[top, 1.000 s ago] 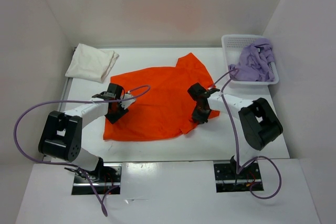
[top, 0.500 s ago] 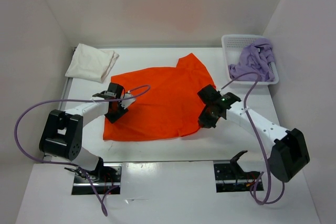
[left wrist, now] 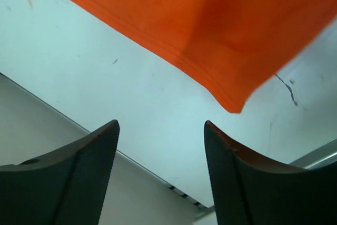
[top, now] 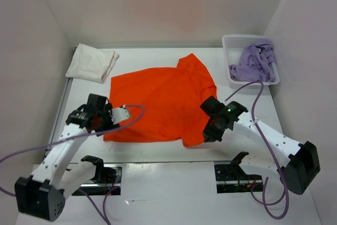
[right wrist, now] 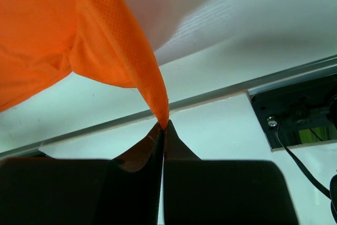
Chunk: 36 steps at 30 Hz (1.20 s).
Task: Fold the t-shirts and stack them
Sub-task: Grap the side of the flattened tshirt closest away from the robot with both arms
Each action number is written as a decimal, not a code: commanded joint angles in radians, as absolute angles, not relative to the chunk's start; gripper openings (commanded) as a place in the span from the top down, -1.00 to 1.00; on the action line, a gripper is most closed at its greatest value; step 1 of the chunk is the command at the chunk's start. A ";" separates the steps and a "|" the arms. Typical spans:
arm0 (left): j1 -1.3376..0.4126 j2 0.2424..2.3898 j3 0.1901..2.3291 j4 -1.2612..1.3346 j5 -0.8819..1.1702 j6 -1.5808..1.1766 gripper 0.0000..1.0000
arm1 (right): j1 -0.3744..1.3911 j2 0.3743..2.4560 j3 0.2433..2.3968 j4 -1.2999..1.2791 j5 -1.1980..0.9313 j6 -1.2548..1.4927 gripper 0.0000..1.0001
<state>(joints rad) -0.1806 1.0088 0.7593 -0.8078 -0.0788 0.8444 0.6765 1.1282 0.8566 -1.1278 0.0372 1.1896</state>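
My right pincer (right wrist: 164,128) nips the orange t-shirt (top: 158,101) at its near right corner, while my left pincer (left wrist: 160,125) gapes empty
The orange t-shirt lies spread across the middle of the desk (top: 147,59); my right pincer is closed tight with the hem caught between its tips, and my left hangs wide apart just off the near left corner, holding nothing. The cream t-shirt (top: 92,61) sits folded at far left, and the lavender t-shirt (top: 255,61) is heaped in the white basket (top: 237,37) at far right

Bright, even light, soft shadows; the left pincer (left wrist: 160,125) is blurred.
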 commanded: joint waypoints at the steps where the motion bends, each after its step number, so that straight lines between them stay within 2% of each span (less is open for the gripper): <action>1: -0.228 0.853 0.690 -0.917 -0.008 1.064 -0.48 | 0.689 1.081 0.885 -1.180 0.031 1.218 0.99; 12: -0.480 1.031 0.580 -0.893 -0.066 1.330 -0.59 | 0.689 1.103 0.962 -1.233 0.097 1.193 0.99; 16: -0.480 0.980 0.554 -0.871 -0.049 1.402 -0.59 | 0.689 1.102 0.962 -1.233 0.106 1.204 0.99; 19: -0.489 0.991 0.448 -0.795 -0.138 1.393 -0.59 | 0.689 1.092 0.962 -1.233 0.106 1.213 0.99; 22: -0.489 0.991 0.410 -0.733 -0.138 1.339 -0.59 | 0.689 1.092 0.962 -1.233 0.106 1.213 0.99; 24: -0.489 1.000 0.410 -0.710 -0.138 1.322 -0.50 | 0.689 1.092 0.962 -1.233 0.106 1.213 0.99; 25: -0.489 1.015 0.422 -0.701 -0.138 1.292 -0.34 | 0.689 1.092 0.962 -1.233 0.106 1.213 0.99; 26: -0.489 1.043 0.432 -0.701 -0.138 1.281 0.05 | 0.689 1.092 0.962 -1.244 0.118 1.213 0.99; 29: -0.469 1.135 0.477 -0.681 -0.109 1.238 0.49 | 0.631 1.081 0.988 -1.253 0.143 1.186 0.99; 30: -0.459 1.159 0.494 -0.669 -0.097 1.226 0.77 | 0.608 1.072 0.997 -1.253 0.143 1.168 0.99; 32: -0.440 1.236 0.529 -0.660 -0.066 1.177 0.93 | 0.542 1.072 0.997 -1.253 0.143 1.128 0.99; 36: -0.407 1.307 0.627 -0.699 0.004 1.097 1.00 | 0.466 1.083 1.041 -1.197 0.152 1.027 0.99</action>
<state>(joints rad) -0.4316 1.2797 0.5766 -0.7189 -0.1234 1.1725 0.5037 1.0878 0.9737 -1.2167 0.1127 1.1099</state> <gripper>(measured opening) 0.009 0.007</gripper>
